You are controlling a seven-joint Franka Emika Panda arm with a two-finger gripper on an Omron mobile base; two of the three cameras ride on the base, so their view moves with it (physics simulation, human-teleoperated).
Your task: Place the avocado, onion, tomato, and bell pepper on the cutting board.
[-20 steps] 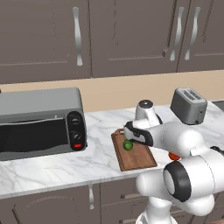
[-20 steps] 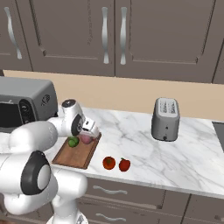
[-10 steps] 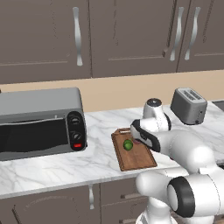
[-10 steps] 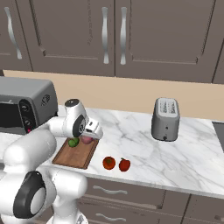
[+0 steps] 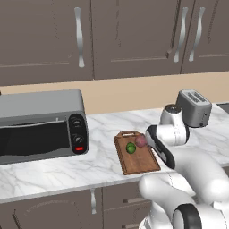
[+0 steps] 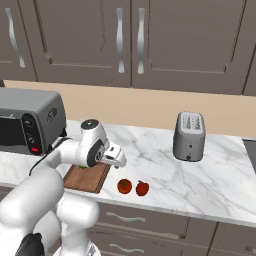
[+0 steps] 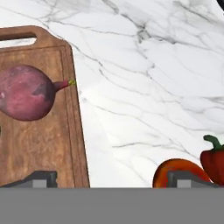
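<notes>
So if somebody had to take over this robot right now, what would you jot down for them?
Gripper: open, holding nothing, above the counter between the cutting board and the loose vegetables.
Done: avocado and onion lie side by side on the board.
Left: tomato and bell pepper sit together on the marble near the front edge, off the board's right side. Probably tomato next, since it is nearer.

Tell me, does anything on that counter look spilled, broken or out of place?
Nothing looks spilled or damaged. The avocado and onion lie on the cutting board, while the tomato and bell pepper sit side by side on the bare marble counter, off the board. The gripper is open and empty.
</notes>
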